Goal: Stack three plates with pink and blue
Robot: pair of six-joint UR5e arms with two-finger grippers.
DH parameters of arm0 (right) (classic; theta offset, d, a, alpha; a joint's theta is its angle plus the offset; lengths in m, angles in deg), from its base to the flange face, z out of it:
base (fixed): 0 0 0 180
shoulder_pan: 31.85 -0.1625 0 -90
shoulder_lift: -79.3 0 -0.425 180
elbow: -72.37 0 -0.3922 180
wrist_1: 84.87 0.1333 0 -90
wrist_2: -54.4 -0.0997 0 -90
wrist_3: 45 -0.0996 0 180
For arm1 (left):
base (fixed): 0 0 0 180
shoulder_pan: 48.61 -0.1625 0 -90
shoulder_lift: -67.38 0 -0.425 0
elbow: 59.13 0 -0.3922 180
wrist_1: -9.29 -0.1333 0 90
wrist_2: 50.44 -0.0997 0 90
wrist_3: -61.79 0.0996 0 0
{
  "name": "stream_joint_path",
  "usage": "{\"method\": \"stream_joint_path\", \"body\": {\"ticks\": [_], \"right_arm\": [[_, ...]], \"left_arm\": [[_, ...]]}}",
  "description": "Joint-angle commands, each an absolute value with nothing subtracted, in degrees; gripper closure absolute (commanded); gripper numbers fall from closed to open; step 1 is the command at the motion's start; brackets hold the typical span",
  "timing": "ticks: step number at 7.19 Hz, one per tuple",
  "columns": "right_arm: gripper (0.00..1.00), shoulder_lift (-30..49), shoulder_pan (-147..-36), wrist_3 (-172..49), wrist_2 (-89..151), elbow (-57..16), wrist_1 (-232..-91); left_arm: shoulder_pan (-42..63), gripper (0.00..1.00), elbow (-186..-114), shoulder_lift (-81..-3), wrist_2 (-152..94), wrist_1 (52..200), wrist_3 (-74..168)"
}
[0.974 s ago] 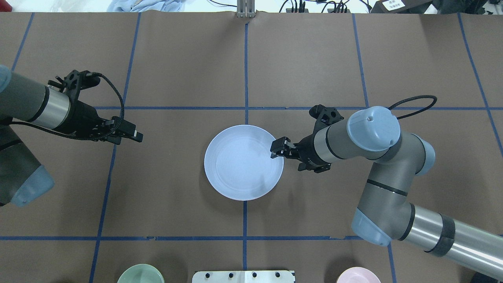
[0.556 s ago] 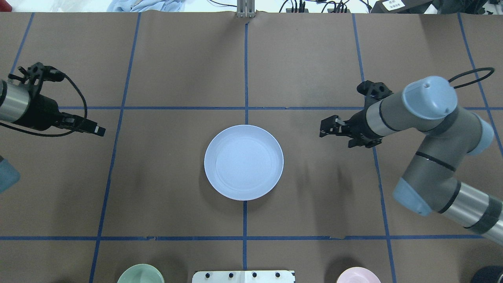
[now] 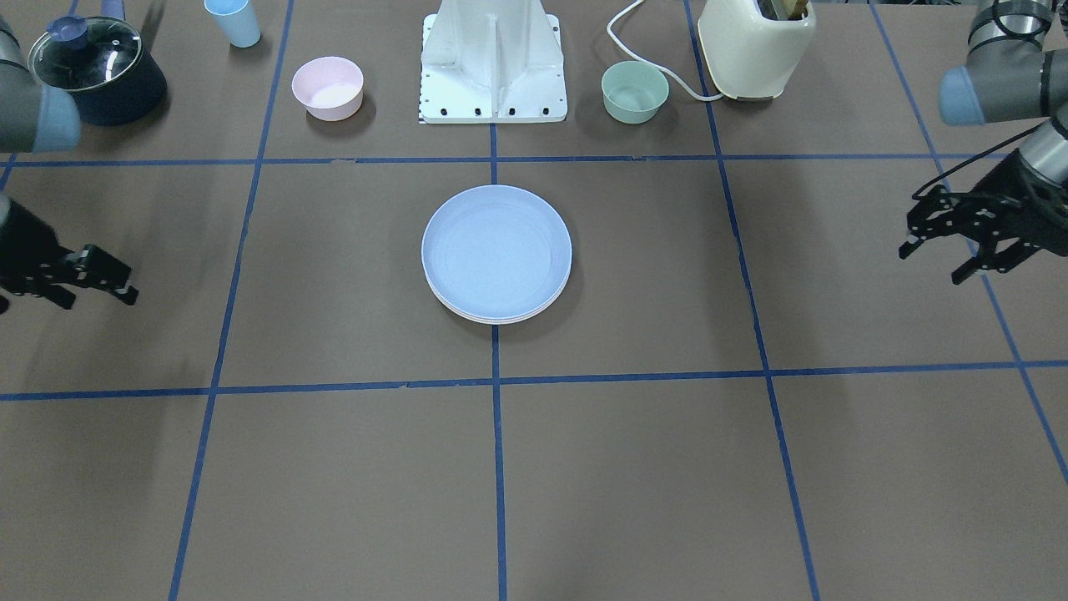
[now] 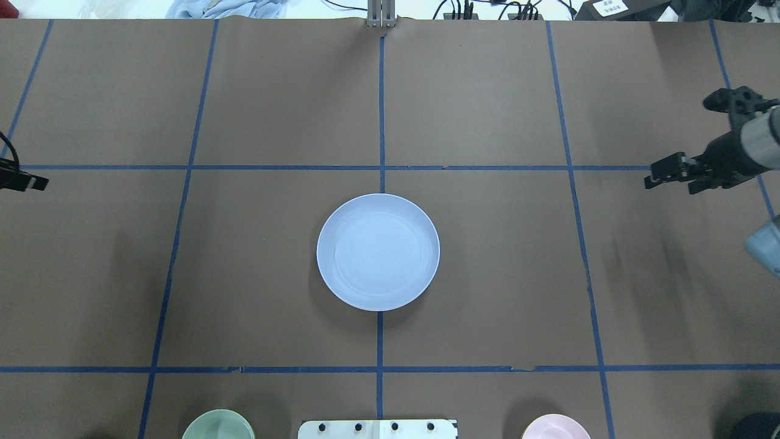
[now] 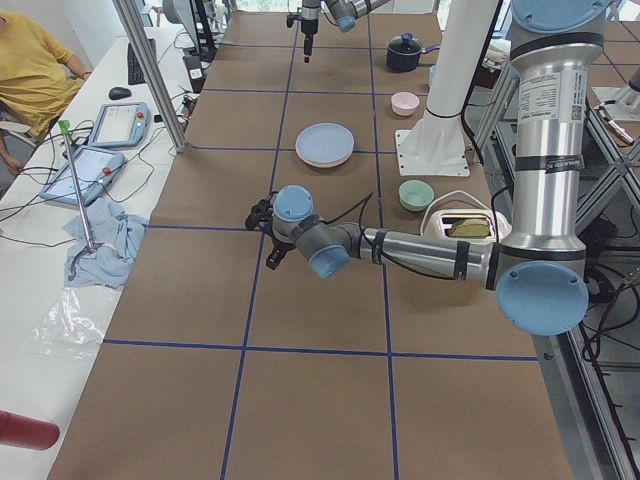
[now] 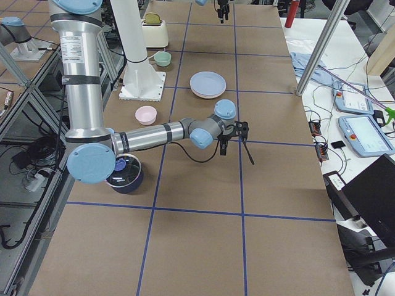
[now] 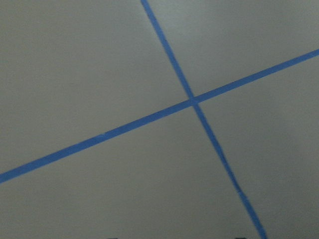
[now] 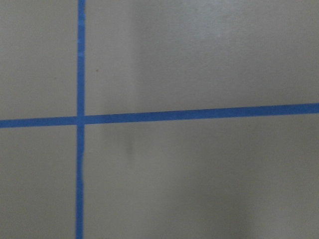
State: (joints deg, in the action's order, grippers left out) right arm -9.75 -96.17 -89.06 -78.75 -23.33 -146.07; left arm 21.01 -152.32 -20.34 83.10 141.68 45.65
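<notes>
The pale blue plate (image 4: 378, 252) lies on top of a stack at the table's middle. In the front-facing view the blue plate (image 3: 496, 250) shows two pale rims under its near edge; I cannot tell their colours. My left gripper (image 3: 930, 265) is open and empty, far off at the table's left end; only its tip (image 4: 36, 182) shows overhead. My right gripper (image 4: 651, 177) is open and empty, far to the right of the stack, and it also shows in the front-facing view (image 3: 132, 285). Both wrist views show only brown table and blue tape.
A small pink bowl (image 3: 327, 88) and a small mint-green bowl (image 3: 634, 92) stand either side of the robot base (image 3: 494, 63). A cream toaster (image 3: 755, 46), a lidded dark pot (image 3: 96, 67) and a blue cup (image 3: 234, 21) stand along that edge.
Both arms have drawn back outward. The right gripper left the blue plate's right edge and went far right; the left gripper went to the left edge. The stack has not moved.
</notes>
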Motion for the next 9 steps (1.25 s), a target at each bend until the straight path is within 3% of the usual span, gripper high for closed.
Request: {"method": "stream_joint_path", "body": {"ticks": [1,3,9], "right_arm": [[0.00,-12.72,-109.31,-64.01,-82.89,-22.46,-157.83],[0.00,-12.20,-114.53,-46.73,-81.49,-21.85,-170.69],[0.00,-12.11,-117.98,-46.23,-82.80,-24.31,-173.20]], "left_arm": [[30.71,0.00,-143.72,-20.77,85.59,141.66,57.19],[35.04,0.00,-142.19,-20.86,86.93,137.64,61.61],[37.52,0.00,-143.41,-21.04,88.96,134.89,61.44]]}}
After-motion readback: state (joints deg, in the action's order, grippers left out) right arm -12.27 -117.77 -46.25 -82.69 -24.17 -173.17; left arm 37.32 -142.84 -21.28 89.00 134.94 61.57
